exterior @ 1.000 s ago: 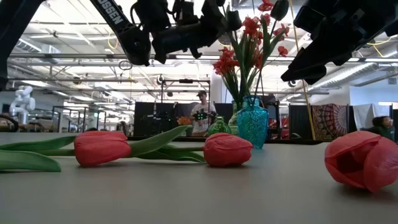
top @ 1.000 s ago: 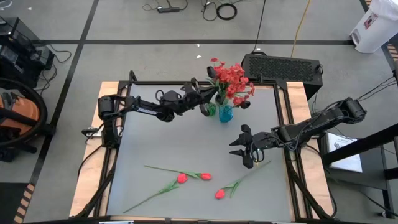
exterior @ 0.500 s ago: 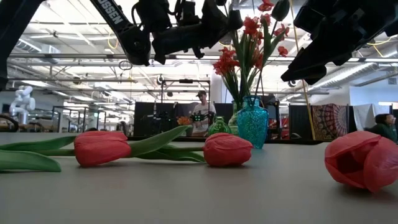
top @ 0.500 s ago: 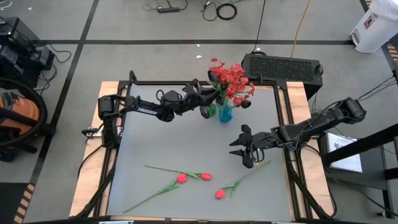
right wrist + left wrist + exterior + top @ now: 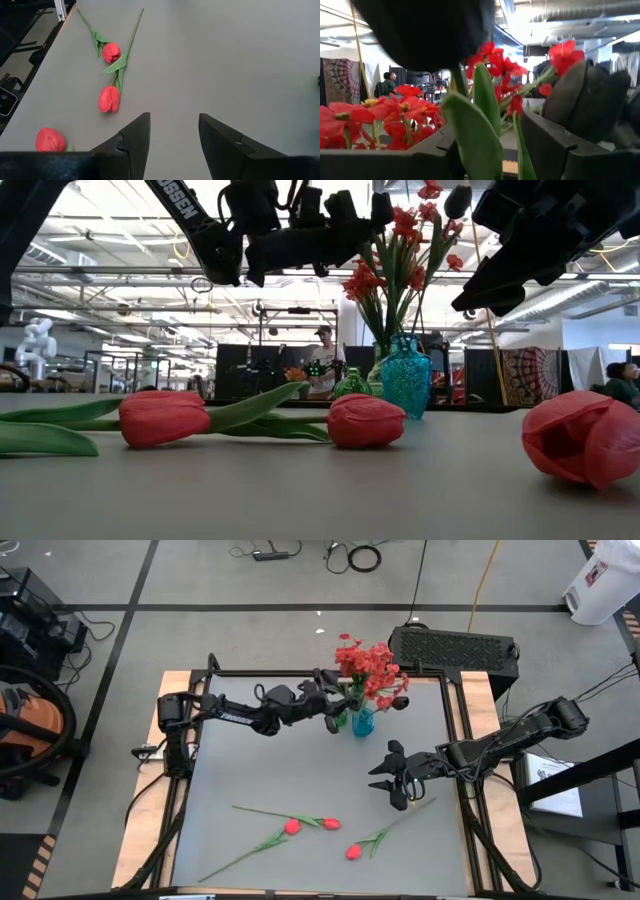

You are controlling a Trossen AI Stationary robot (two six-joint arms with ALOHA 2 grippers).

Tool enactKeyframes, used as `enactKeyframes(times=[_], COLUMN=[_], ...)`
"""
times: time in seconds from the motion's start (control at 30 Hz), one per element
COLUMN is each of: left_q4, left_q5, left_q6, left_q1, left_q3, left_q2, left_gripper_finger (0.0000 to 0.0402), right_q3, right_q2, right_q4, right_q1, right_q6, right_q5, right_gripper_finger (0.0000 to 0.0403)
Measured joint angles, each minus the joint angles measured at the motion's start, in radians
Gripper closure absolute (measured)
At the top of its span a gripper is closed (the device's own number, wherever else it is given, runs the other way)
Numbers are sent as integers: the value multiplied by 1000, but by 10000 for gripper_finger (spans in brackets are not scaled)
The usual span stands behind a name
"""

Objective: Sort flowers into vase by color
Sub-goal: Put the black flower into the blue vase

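Observation:
My left gripper (image 5: 338, 702) hovers over the two vases at the table's far edge. It is part open around a dark-budded flower, whose black bud (image 5: 420, 30) fills the top of the left wrist view. A blue vase (image 5: 362, 723) holds several red blossoms (image 5: 372, 665). A small green vase (image 5: 338, 719) stands beside it. Three red tulips (image 5: 292, 827) (image 5: 330, 824) (image 5: 353, 852) lie flat on the table near the front. My right gripper (image 5: 385, 783) is open and empty above the table's right half. My left gripper is part open around the dark flower's green stem and leaves (image 5: 475, 125), which pass between its two fingers (image 5: 550, 145) below the bud. The flower is clear of the table, with the bud near the wrist. The leaves hide any place of contact.
A black box (image 5: 455, 648) stands behind the table's far right corner. The grey table top (image 5: 270, 770) between the vases and the lying tulips is bare. People stand in the room far behind the table (image 5: 322, 360).
My left gripper has gone down a little with the dark flower, closer over the vases. It has opened partway around the flower.

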Motion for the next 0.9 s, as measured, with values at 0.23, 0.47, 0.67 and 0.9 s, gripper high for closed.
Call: enactKeyframes(times=[0.23, 0.47, 0.67, 0.9], left_q4=[-110, -272, -374, -432], left_q5=[18, 18, 18, 67], left_q6=[78, 135, 160, 153], left_q1=[0, -1, -1, -1], left_q3=[0, 0, 0, 34], left_q2=[-38, -111, -182, -197], left_gripper_finger=[224, 224, 224, 224], right_q3=[0, 0, 0, 0], right_q2=[0, 0, 0, 0], right_q4=[0, 0, 3, 14], right_q1=[0, 0, 0, 0], right_q6=[0, 0, 0, -4], right_q5=[0, 0, 0, 1], right_gripper_finger=[243, 243, 243, 243])
